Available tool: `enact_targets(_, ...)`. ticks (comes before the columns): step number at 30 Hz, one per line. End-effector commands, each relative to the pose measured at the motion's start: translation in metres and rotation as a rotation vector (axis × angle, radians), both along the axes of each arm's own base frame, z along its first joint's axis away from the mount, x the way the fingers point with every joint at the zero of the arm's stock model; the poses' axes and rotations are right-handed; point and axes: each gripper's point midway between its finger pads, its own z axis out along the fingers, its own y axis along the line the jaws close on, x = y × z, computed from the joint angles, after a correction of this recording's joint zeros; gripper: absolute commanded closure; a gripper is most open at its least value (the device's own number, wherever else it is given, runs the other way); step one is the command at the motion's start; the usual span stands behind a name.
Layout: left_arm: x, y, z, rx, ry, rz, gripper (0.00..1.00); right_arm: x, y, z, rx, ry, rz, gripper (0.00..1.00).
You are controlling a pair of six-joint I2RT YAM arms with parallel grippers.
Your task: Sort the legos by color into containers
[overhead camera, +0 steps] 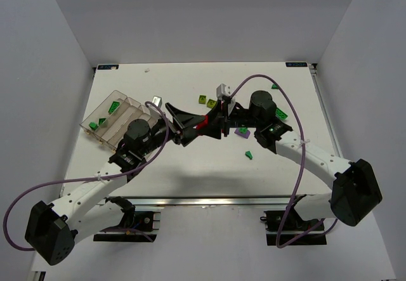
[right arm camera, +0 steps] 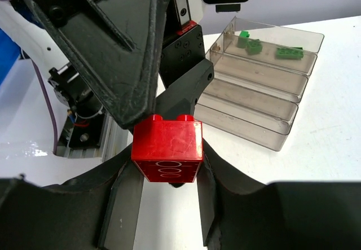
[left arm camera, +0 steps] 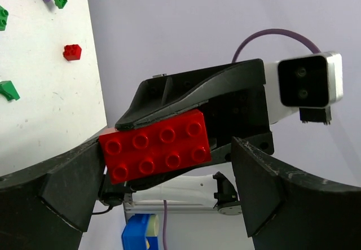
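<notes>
A red lego brick (right arm camera: 167,148) is raised above the table between the two arms, with my right gripper (right arm camera: 166,196) shut on its sides. In the left wrist view that brick (left arm camera: 155,145) shows its studs. My left gripper (left arm camera: 163,191) is open wide around it: the left finger (left arm camera: 67,188) is close to the brick's end, the right finger (left arm camera: 265,188) well apart. From above, the brick (overhead camera: 202,125) lies between the left gripper (overhead camera: 190,129) and the right gripper (overhead camera: 212,124). The clear divided tray (overhead camera: 120,97) holds green bricks (right arm camera: 289,52) in its far compartment.
Loose legos lie on the table: yellow-green ones (overhead camera: 207,101), a green one (overhead camera: 249,155), a purple one (overhead camera: 242,130), another green (overhead camera: 275,86) at the back right. A small red brick (left arm camera: 72,52) and a green piece (left arm camera: 8,90) show in the left wrist view.
</notes>
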Motion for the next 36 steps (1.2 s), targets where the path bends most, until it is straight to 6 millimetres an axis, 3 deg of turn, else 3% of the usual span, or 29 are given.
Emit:
enact_targets(1,-0.004,0.000,0.008,-0.019,-0.025,-0.002,0.02,0.003,0.002,0.011,-0.009,-0.108,0.007,0.92)
enact_targets(10,-0.001,-0.003,-0.007,0.033,0.003,-0.002,0.14,-0.007,0.008,-0.008,-0.083,-0.160,0.046,0.88)
enact_targets(14,0.000,-0.005,-0.010,0.047,0.009,-0.006,0.42,-0.008,0.008,-0.012,-0.102,-0.163,0.047,0.80)
enact_targets(15,0.000,-0.005,-0.011,0.052,0.009,-0.007,0.56,-0.006,0.008,-0.013,-0.108,-0.159,0.039,0.77)
enact_targets(16,0.001,-0.005,-0.013,0.059,0.012,-0.007,0.62,-0.005,0.008,-0.013,-0.111,-0.160,0.036,0.62)
enact_targets(18,0.001,-0.005,-0.013,0.075,0.003,-0.006,0.76,-0.003,0.007,-0.014,-0.117,-0.158,0.020,0.44)
enact_targets(19,0.002,-0.003,-0.012,0.083,-0.003,0.006,0.78,0.000,0.007,-0.014,-0.121,-0.157,0.004,0.15)
enact_targets(21,0.004,0.001,-0.015,0.137,-0.007,0.029,0.80,0.004,0.005,-0.013,-0.126,-0.161,-0.022,0.11)
enact_targets(23,0.013,0.013,-0.018,0.234,-0.014,0.083,0.81,0.008,0.002,-0.014,-0.142,-0.159,-0.057,0.11)
enact_targets(25,0.024,0.033,-0.040,0.364,0.031,0.138,0.83,0.013,-0.005,-0.016,-0.154,-0.157,-0.091,0.11)
enact_targets(27,0.035,0.050,-0.037,0.420,0.035,0.188,0.87,0.019,-0.015,-0.020,-0.173,-0.143,-0.123,0.11)
enact_targets(28,0.038,0.061,-0.049,0.476,0.081,0.207,0.88,0.020,-0.020,-0.017,-0.173,-0.151,-0.135,0.11)
enact_targets(30,0.057,0.092,-0.047,0.535,0.086,0.290,0.90,0.024,-0.031,-0.024,-0.198,-0.143,-0.163,0.10)
enact_targets(31,0.067,0.114,-0.060,0.606,0.122,0.340,0.90,0.025,-0.036,-0.021,-0.201,-0.164,-0.175,0.11)
enact_targets(32,0.073,0.125,-0.063,0.638,0.137,0.371,0.91,0.030,-0.041,-0.024,-0.219,-0.165,-0.214,0.11)
enact_targets(33,0.081,0.134,-0.059,0.670,0.139,0.405,1.00,0.031,-0.047,-0.026,-0.237,-0.159,-0.233,0.11)
enact_targets(35,0.094,0.163,-0.082,0.796,0.218,0.469,1.00,0.033,-0.056,-0.031,-0.264,-0.155,-0.257,0.13)
enact_targets(36,0.104,0.172,-0.077,0.826,0.217,0.506,1.00,0.033,-0.063,-0.033,-0.271,-0.146,-0.271,0.16)
